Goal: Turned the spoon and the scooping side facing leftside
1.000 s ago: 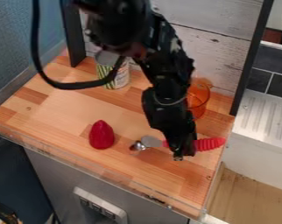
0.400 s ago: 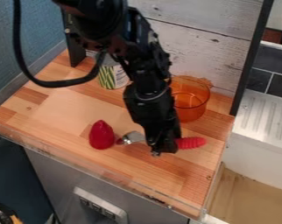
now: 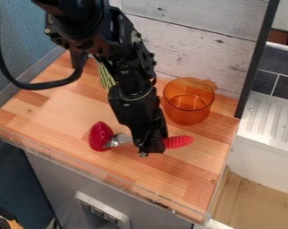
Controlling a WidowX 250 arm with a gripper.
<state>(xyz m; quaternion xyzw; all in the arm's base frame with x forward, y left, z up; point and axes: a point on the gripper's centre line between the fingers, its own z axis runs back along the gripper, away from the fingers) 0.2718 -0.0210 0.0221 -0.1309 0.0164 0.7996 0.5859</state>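
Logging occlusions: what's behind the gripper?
The spoon: its metal head shows at image left, red ribbed handle at image right. The stretch between is covered by the gripper.

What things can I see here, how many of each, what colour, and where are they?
Spoon: one, silvery head with red handle, head pointing left in the picture against the red object
Red object: one, red, rounded with a narrower top, on the wooden top left of the spoon
Pot: one, see-through orange, toward the back right
Can: one, green-and-white stripes visible, at the back, partly behind the arm
Wooden top: one, light and mid brown, under all of these
Panel: one, white, at the right
Robot arm: one, black, from the upper left
Gripper: one, black, over the spoon's handle
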